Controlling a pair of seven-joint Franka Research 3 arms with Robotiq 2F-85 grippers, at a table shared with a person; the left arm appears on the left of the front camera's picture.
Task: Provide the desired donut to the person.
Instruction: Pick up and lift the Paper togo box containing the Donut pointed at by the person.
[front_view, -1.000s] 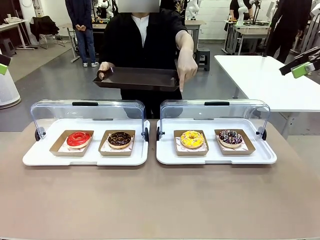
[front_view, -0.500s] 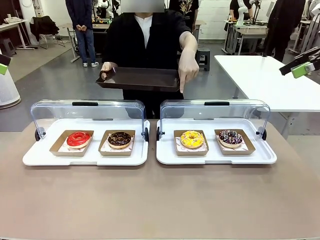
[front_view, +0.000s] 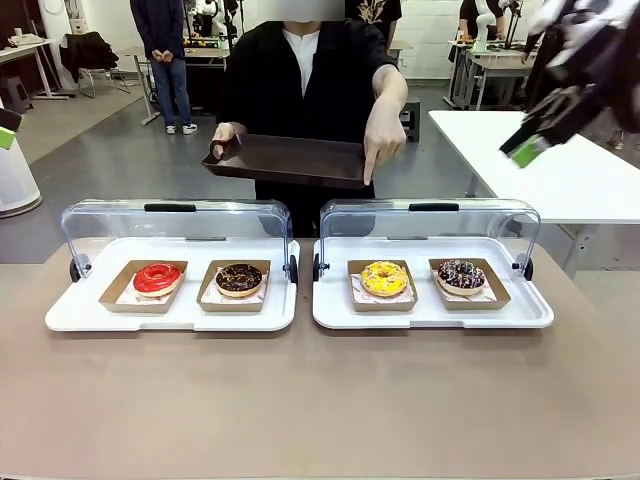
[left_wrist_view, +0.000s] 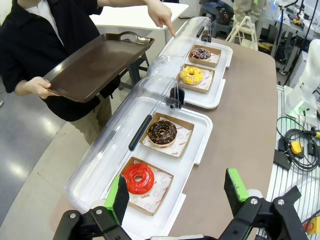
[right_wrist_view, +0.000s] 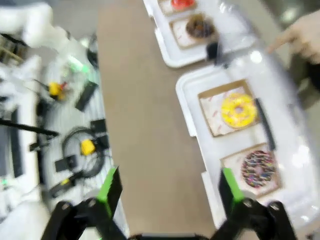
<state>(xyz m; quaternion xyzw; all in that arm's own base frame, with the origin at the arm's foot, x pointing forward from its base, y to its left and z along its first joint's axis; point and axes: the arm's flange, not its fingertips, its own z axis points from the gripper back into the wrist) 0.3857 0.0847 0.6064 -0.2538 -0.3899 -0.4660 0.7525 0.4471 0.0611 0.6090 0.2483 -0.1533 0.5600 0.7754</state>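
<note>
My left gripper (left_wrist_view: 177, 192) is hanging off the left end of the table (front_view: 320, 400), jaws wide apart, gripping nothing. Below it the left display tray (front_view: 170, 318) is sitting with its clear lid (front_view: 170, 225) rolled back, and the red donut (front_view: 157, 277) and chocolate donut (front_view: 239, 279) are lying side by side, each in its own card tray. In the middle the person (front_view: 300, 80) is standing at the far side, holding an empty brown serving tray (front_view: 290, 158) in one hand while the other hand (front_view: 381, 135) is pointing down just over the right display tray (front_view: 430, 318). The finger is lining up with the yellow donut (front_view: 384, 277), so I am judging that one as wanted; it is lying in its card tray just beside the sprinkled donut (front_view: 461, 274), untouched. My right gripper (front_view: 530, 140) is hovering high at the right, well apart from the donuts, jaws spread and empty; its wrist view is blurred. So I am reading the request as made and nothing as picked: reaching in, gripping the yellow one and carrying it to the brown tray are all left. The surface is showing plain brown and bare in front of both trays. Around it, a bystander (front_view: 165, 50) is standing back left on the grey floor, and a white side table (front_view: 540, 170) is sitting at the right.
</note>
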